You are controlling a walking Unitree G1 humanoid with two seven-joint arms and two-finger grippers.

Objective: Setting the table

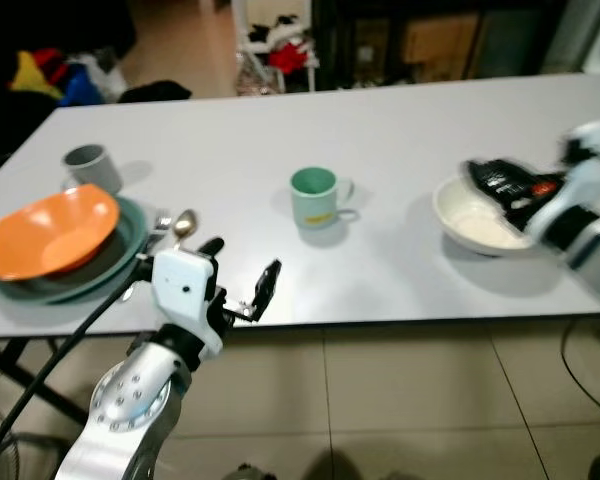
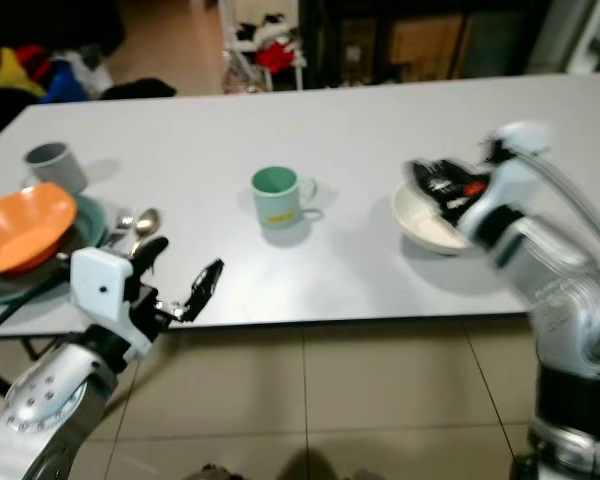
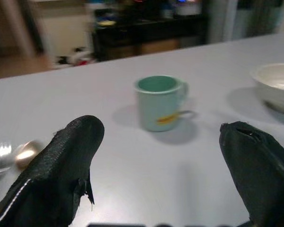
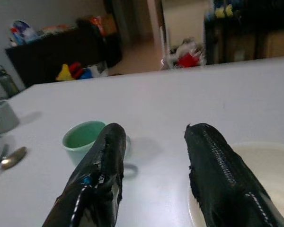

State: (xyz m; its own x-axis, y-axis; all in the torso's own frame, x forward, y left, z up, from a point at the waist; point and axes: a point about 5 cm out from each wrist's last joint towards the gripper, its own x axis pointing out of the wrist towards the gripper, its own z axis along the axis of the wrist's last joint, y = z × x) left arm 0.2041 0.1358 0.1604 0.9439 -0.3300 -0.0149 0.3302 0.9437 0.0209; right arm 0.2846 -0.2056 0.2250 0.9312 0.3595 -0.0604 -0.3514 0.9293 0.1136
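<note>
A long white table is seen from the head cameras, with tiled floor in front of it.

Left gripper is held just off the table's near edge, fingers spread wide, nothing held. In the left wrist view the 2 fingers frame the green mug, which stands upright near the table's middle, well apart from the fingertips.

Right gripper is positioned over the white bowl at the right side of the table. It is blurred in the head views. In the right wrist view its fingers are parted, with 1 finger over the bowl's rim; contact with the rim cannot be told. Nothing is gripped between them.

At the left end, an orange bowl is tilted on a dark green plate. A grey cup stands just behind the plate. A spoon lies on the table just beside the plate, next to other cutlery that is too small to identify.

The mug's handle is turned toward the white bowl. A yellow mark is seen on the mug's side.

Beyond the far edge, dark furniture and some coloured clutter on the floor are blurred.
</note>
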